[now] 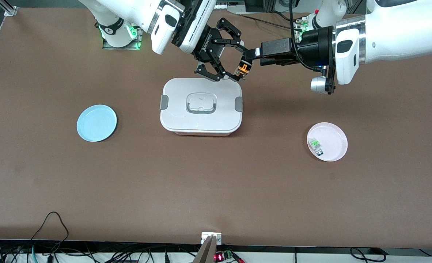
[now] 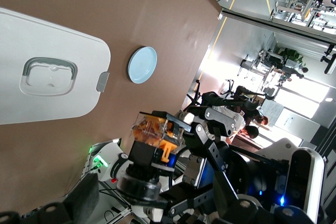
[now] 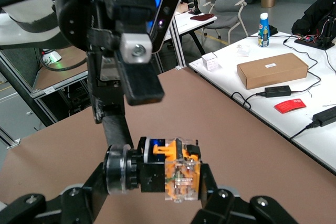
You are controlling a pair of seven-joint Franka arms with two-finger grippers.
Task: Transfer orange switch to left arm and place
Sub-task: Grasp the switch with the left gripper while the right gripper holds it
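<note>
Right claw clamped on the switch, held up in the air over the surface just off the box's corner at the arms' side. Switch is orange with a clear block and a black cylinder end; also seen in the left wrist view. Left claw spread apart, fingers on either side of the switch; cannot tell if it touches the switch. Both claws meet above the box's edge.

Box: white, lid on, grey clips at both ends, middle of the surface. Contents hidden.

Blue plate toward the right arm's end, nothing in it. Pink plate toward the left arm's end, with a small green-and-clear part lying in it.
</note>
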